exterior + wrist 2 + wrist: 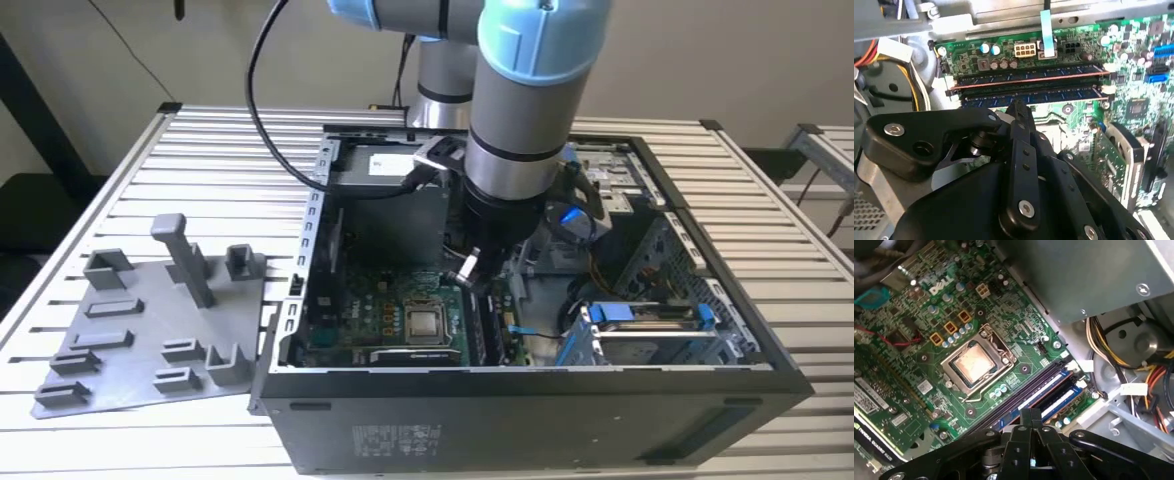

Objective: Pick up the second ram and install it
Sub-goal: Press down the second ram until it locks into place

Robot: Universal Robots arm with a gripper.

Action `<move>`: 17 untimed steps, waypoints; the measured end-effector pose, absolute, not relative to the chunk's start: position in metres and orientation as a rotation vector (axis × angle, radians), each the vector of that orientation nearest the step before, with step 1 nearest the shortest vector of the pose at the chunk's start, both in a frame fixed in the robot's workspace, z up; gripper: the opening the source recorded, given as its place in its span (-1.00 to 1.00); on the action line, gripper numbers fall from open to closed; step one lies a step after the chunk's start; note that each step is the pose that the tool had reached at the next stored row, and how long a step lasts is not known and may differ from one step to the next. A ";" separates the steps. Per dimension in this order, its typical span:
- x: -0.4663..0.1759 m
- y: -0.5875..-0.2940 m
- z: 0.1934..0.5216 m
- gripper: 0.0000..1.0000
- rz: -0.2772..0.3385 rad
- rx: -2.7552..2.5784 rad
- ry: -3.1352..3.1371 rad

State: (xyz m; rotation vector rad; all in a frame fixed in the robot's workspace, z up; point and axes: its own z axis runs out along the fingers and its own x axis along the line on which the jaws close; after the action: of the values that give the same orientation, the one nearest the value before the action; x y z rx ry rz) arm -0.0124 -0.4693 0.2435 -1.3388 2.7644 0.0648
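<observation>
My gripper (467, 268) reaches down inside the open computer case, over the motherboard's memory slots (1046, 387). Its black fingers (1018, 112) are pressed together with nothing between them, so the gripper is shut. In the second wrist view two long dark sticks lie side by side in the slots. The one nearer the fingertips is the second ram (1054, 93), seated flat in its slot, and the gripper tip (1018, 106) is right at its edge. The other stick (1029, 76) sits one slot further off. The gripper (1030, 412) also appears in the first wrist view, just off the slots.
The processor socket (976, 362) lies beside the slots. Yellow and orange cables (1119, 360) and a drive cage (641, 330) crowd the exterior view's right. An expansion card (1134, 165) stands close by. Outside the case, at the exterior view's left, lie a grey holder tray (134, 350) and its T-shaped post (180, 255).
</observation>
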 end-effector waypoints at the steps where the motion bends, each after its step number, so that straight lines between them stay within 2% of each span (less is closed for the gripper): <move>1: -0.012 -0.469 0.243 -0.79 0.062 -1.362 2.752; 17: -0.012 -0.469 0.241 -0.79 0.048 -1.735 2.527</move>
State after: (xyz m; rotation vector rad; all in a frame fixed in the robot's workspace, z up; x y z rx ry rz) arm -0.0125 -0.4693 0.2406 -1.7346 2.5269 0.0480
